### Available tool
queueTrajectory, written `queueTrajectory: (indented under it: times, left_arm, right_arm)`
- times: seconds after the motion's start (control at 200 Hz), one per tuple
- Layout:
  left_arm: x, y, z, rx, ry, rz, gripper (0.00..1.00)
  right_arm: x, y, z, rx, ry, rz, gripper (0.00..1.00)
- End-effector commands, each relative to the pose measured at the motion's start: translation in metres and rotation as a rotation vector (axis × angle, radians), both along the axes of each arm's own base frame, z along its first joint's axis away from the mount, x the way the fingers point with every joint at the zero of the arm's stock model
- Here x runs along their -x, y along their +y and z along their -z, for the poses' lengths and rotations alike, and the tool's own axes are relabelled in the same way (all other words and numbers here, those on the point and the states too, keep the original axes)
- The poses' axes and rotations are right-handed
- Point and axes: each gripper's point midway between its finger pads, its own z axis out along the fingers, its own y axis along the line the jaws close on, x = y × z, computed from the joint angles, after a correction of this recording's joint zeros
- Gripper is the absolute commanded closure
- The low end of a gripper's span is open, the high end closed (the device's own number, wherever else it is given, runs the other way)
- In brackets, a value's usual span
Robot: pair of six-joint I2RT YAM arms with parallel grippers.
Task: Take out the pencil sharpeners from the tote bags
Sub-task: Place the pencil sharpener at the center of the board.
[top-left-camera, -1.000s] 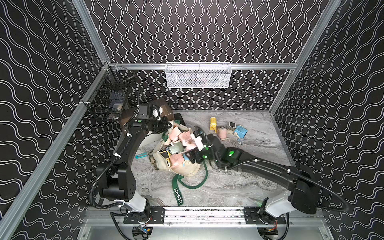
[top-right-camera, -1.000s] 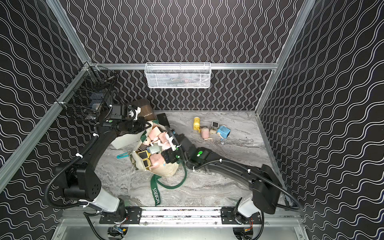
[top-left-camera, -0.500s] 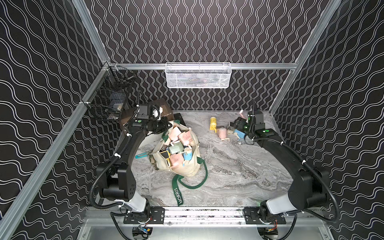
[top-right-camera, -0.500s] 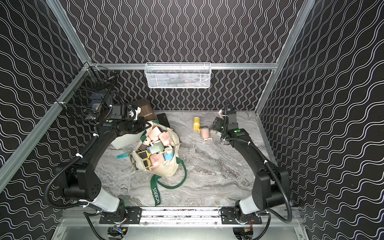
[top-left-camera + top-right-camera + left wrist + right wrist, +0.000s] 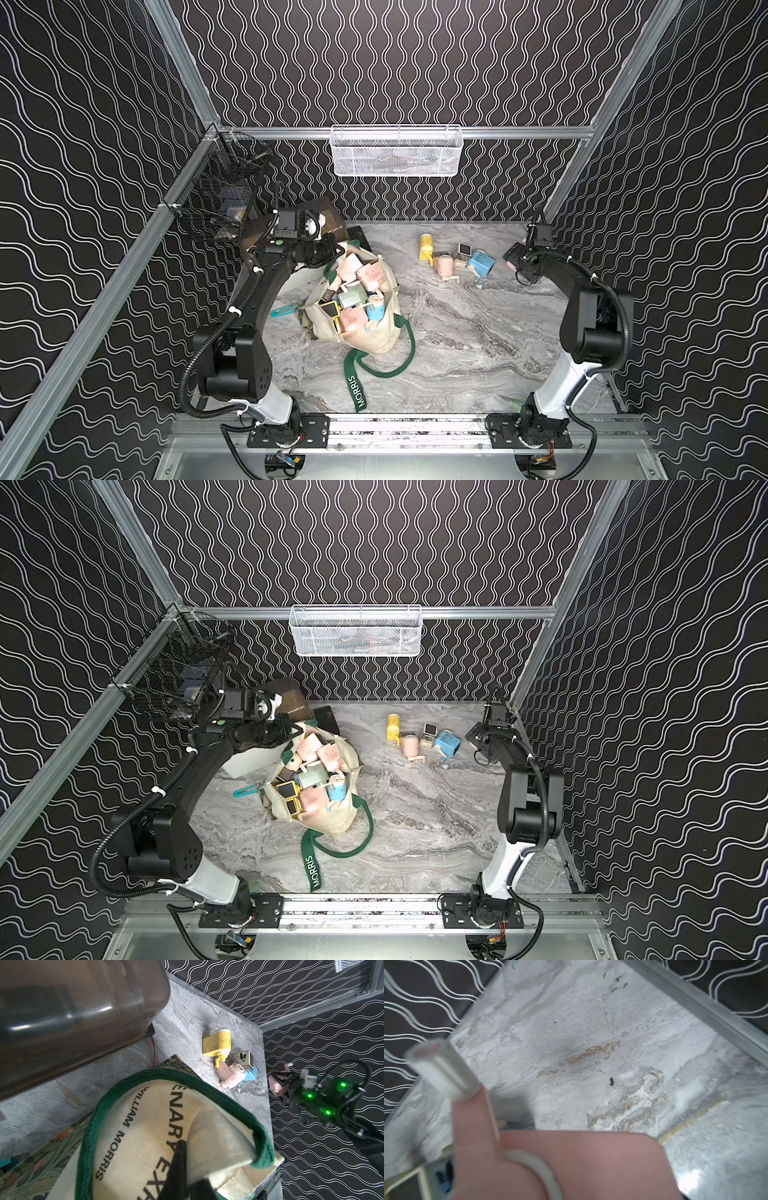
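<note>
Black walls with white wavy lines close in a grey marble-look bench point(image 5: 478, 332), and your tote bag point(image 5: 376, 338) sits left of its middle with the mouth facing up and gaping. The mouth stands open because your left gripper point(image 5: 336, 250) has its jaws fully closed on the canvas at the green-edged rim, on the side toward the far left corner. The left wrist view shows a dark finger pressed into the cream cloth. I judge this to be a holding job that leaves your other arm a clear way in. Inside the bag lies a heap of at least 6 pencil sharpeners point(image 5: 353, 297) in pink, green, blue and cream. Your right gripper point(image 5: 517, 259) is by the far right corner, its jaws spread wide around 1 pink sharpener point(image 5: 581, 1163). Whether that sharpener touches the bench I cannot tell. It hangs just beside a row of 4 along the far edge, running from a yellow sharpener point(image 5: 427, 245) to a blue sharpener point(image 5: 481, 262). The spot looks chosen to extend that row, well apart from the bag. Lower the sharpener before you let go, because a drop could knock the blue sharpener. Most of the unloading is yet to do.
</note>
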Motion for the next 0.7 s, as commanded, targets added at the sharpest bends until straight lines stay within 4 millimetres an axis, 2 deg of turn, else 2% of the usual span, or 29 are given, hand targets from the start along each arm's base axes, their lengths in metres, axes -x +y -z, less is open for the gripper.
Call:
queueTrajectory:
  times: [0.0,0.115,0.15,0.17,0.37,0.57,0.696]
  left_arm:
    - [0.006,-0.003,0.004,0.017,0.033,0.011,1.0]
    - [0.007,-0.002,0.004,0.015,0.033,0.011,1.0]
    - [0.006,-0.002,0.004,0.014,0.034,0.01,1.0]
    - [0.007,-0.002,0.004,0.014,0.034,0.009,1.0]
    - [0.006,-0.002,0.004,0.013,0.035,0.009,1.0]
    - [0.006,-0.002,0.005,0.011,0.036,0.008,1.0]
    - [0.006,-0.002,0.005,0.011,0.036,0.009,1.0]
  right_arm:
    - [-0.001,-0.003,0.015,-0.017,0.049,0.0,0.22]
    - [-0.007,-0.005,0.028,-0.013,0.089,-0.013,0.2]
    - [-0.009,-0.006,0.025,-0.014,0.093,-0.015,0.2]
    - [-0.009,-0.006,0.035,-0.018,0.121,-0.015,0.2]
    - [-0.017,-0.004,0.045,-0.022,0.142,-0.039,0.17]
    - [-0.021,0.006,0.058,-0.04,0.168,-0.084,0.15]
    - [-0.025,0.02,0.065,-0.056,0.188,-0.137,0.14]
